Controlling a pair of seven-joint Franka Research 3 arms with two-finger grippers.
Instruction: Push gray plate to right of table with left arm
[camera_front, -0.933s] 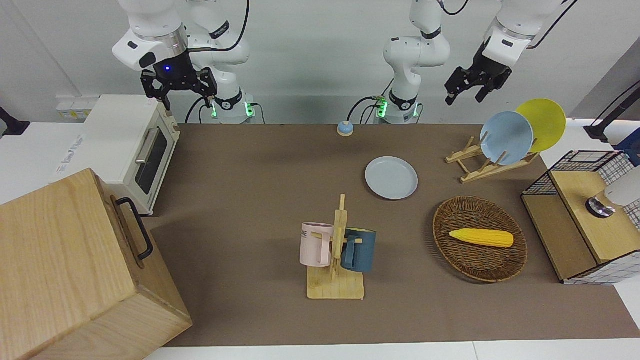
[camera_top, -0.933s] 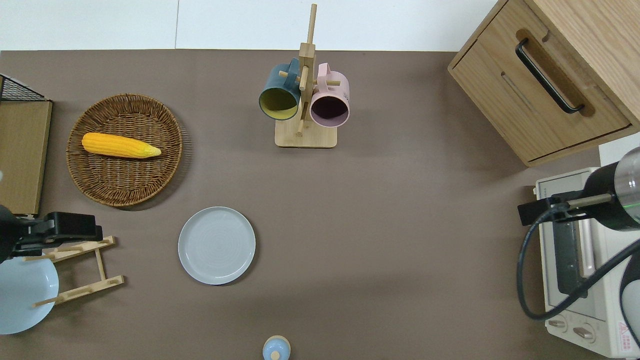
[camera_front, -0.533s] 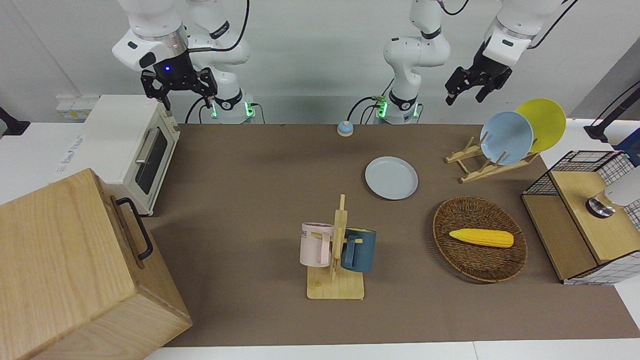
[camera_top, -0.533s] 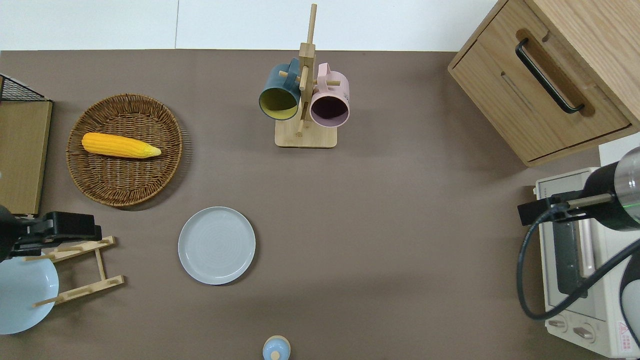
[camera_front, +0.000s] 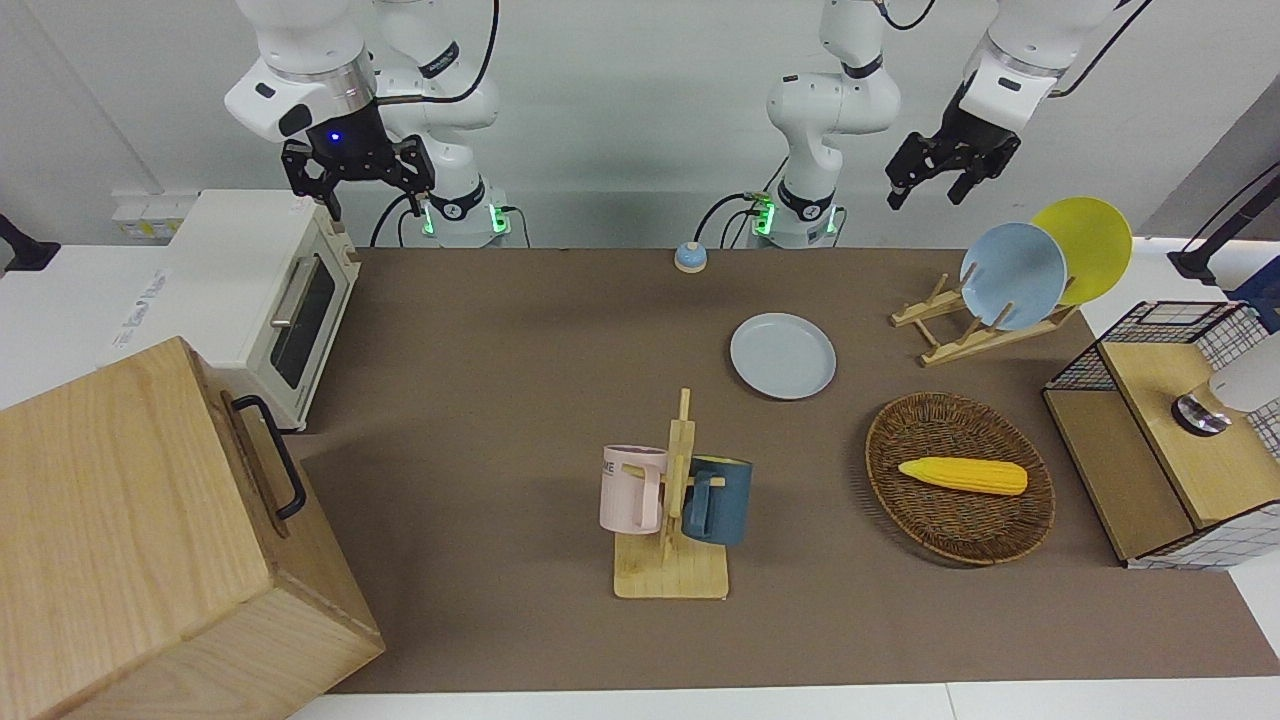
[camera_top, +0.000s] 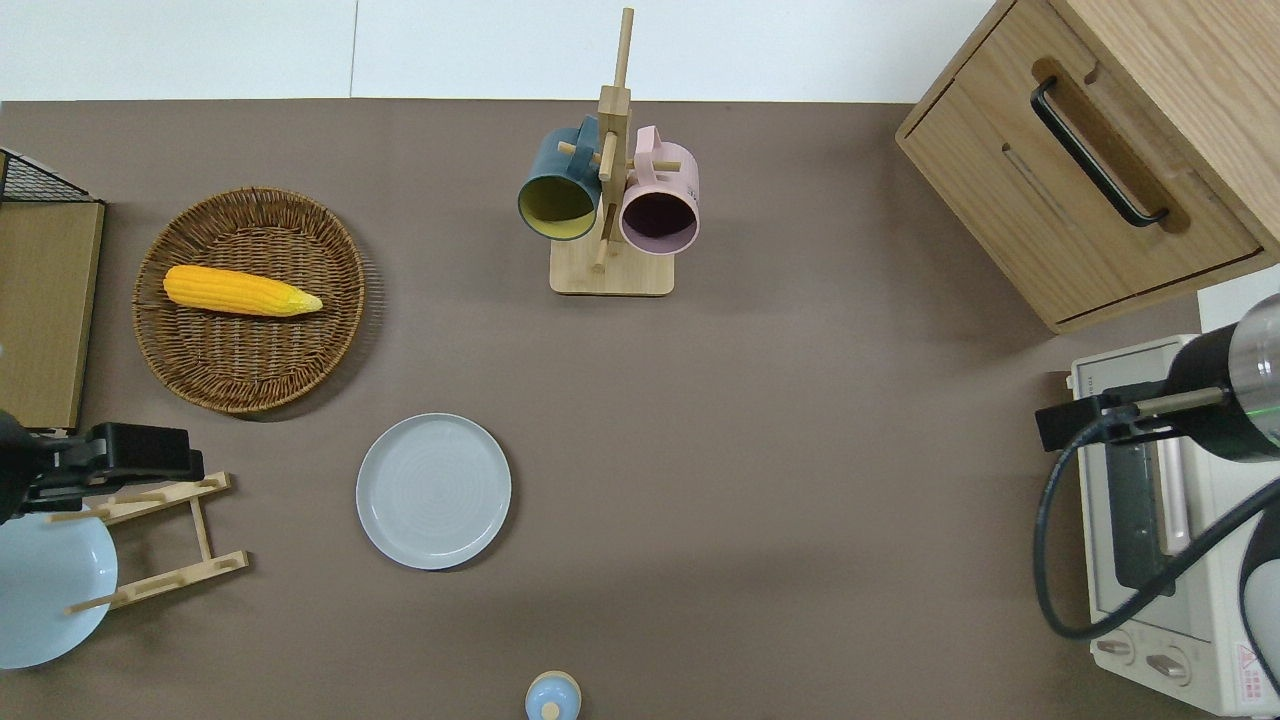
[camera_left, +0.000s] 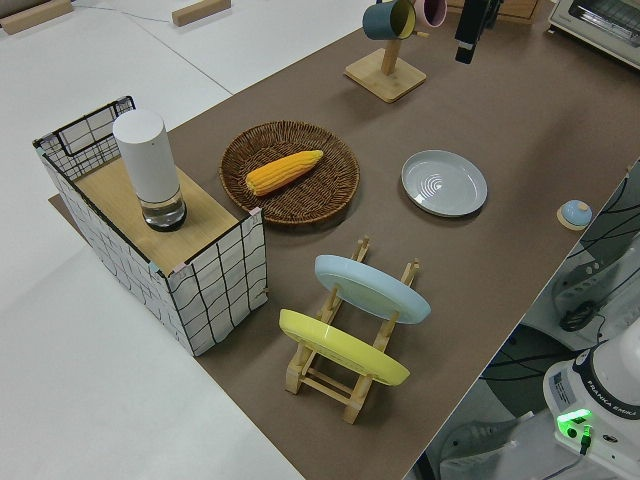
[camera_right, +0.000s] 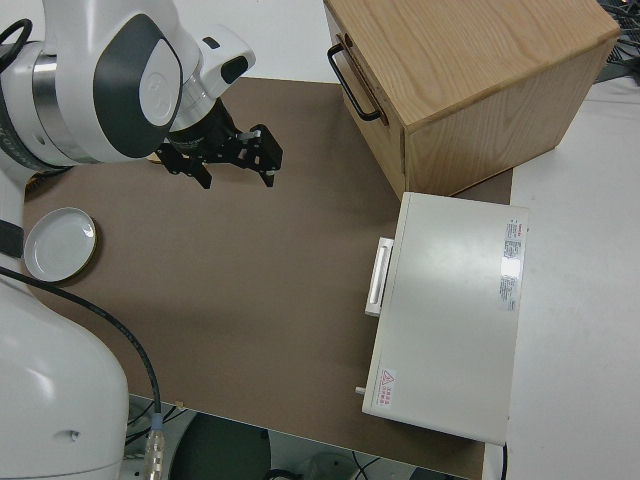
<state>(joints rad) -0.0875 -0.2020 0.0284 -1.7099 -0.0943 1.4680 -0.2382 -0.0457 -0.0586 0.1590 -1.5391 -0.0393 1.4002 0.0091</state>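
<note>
A: Where is the gray plate (camera_top: 433, 491)?

B: Flat on the brown surface (camera_top: 800, 450), untouched. It lies between the small blue bell (camera_top: 552, 696), which is nearer to the robots, and the wooden mug rack (camera_top: 611, 262), which is farther from them. The wicker basket (camera_top: 205, 365) holding the corn cob (camera_top: 240, 290) sits beside it toward the left arm's end, slightly farther out.

A: And the left gripper (camera_front: 937, 174)?

B: Up in the air over the wooden dish rack (camera_top: 165, 540), which holds the sky-blue plate (camera_front: 1012, 275) and the yellow plate (camera_front: 1085, 247). Its fingers are spread, holding nothing, and it is well apart from the gray plate.

A: The right arm?

B: Parked; its gripper (camera_front: 357, 178) is also spread and empty.
</note>
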